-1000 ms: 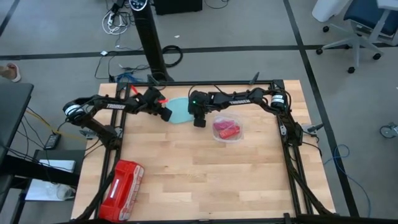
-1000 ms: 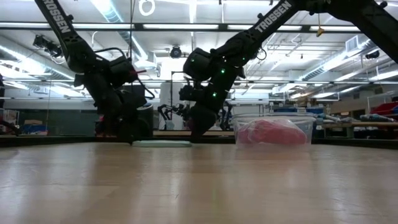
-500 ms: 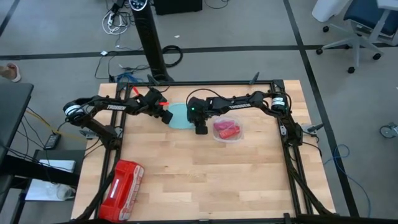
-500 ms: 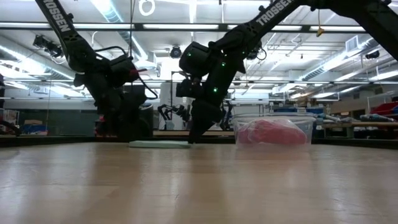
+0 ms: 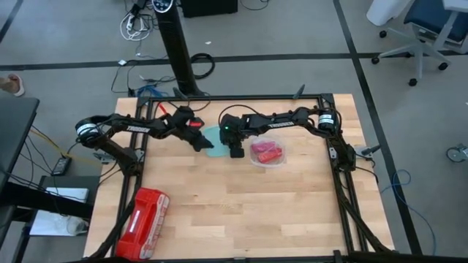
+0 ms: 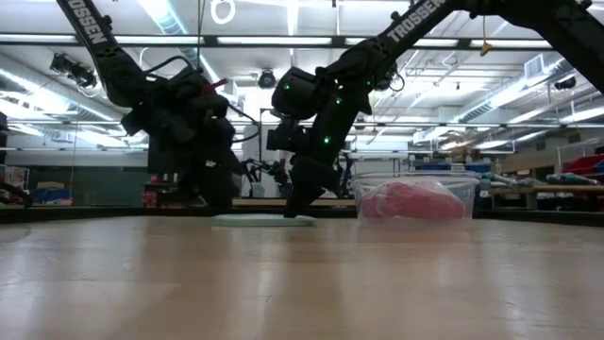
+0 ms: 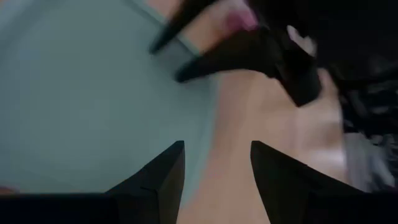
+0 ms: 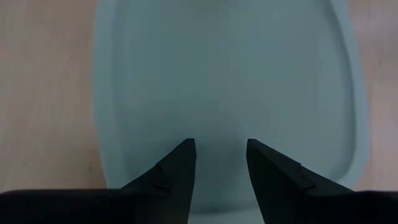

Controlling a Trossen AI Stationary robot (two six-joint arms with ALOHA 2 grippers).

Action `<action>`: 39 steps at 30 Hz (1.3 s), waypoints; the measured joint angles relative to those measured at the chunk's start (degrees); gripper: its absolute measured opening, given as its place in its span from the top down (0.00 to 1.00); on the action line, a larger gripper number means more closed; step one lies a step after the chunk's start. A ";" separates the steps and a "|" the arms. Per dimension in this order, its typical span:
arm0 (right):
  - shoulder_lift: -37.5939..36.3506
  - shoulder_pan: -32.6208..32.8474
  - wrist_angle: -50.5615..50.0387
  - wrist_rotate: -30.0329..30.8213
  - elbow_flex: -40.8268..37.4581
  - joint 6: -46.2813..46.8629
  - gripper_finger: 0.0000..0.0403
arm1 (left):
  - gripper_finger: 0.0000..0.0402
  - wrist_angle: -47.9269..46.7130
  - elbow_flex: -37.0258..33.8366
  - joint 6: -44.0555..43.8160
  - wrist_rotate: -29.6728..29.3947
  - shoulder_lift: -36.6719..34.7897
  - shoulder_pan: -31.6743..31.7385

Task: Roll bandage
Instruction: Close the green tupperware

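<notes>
Spanning the scene, the wooden surface (image 5: 241,212) carries everything. A glossy red case (image 5: 142,223) lies at its near left corner. At the far middle lies a pale teal lid (image 5: 213,136), flat on the wood. Both arms reach over it: the left pincer (image 5: 203,145) hangs over its left edge with fingers spread, and the right pincer (image 5: 235,152) points down at its right edge, fingers parted and holding nothing. Just right of that, a clear tub (image 5: 268,153) holds the bandage (image 5: 266,153), bunched up inside.
</notes>
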 joint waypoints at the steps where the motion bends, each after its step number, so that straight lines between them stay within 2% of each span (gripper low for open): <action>1: 0.00 0.00 -0.02 0.18 0.00 0.12 0.63 | 0.54 -0.02 0.14 -0.67 0.33 0.00 -0.01; 5: -0.11 0.09 -0.17 0.91 0.00 0.55 0.63 | 0.54 -0.46 1.20 -0.83 -3.30 0.00 0.49; 8: -0.11 0.12 -0.79 1.14 0.26 0.56 0.63 | 0.56 -1.78 1.99 -0.75 -9.73 0.00 1.17; 11: -0.11 0.23 -0.87 1.18 0.26 0.55 0.63 | 0.58 -5.19 3.72 -0.87 -16.94 0.00 2.85; 16: -0.23 0.46 -2.56 1.15 0.34 -0.01 0.63 | 0.60 -12.78 6.54 0.27 -22.14 -0.02 6.49; 19: -0.26 0.88 -2.73 1.94 0.37 -1.05 0.63 | 0.60 -16.31 6.80 0.52 -22.30 0.18 7.55; 22: -0.26 1.28 -2.09 2.41 0.36 -2.57 0.63 | 0.60 -18.78 6.80 0.58 -20.07 1.30 8.02; 27: -0.44 2.12 -1.22 3.84 0.42 -2.19 0.63 | 0.60 -18.51 6.80 0.64 -19.78 3.56 8.00; 31: -1.68 3.04 -6.81 5.88 2.92 -0.05 0.63 | 0.59 -17.97 6.80 0.67 -20.22 4.50 8.04; 39: -2.51 3.82 -24.19 4.25 8.77 8.84 0.63 | 0.59 -17.36 6.85 0.79 -20.21 5.06 8.02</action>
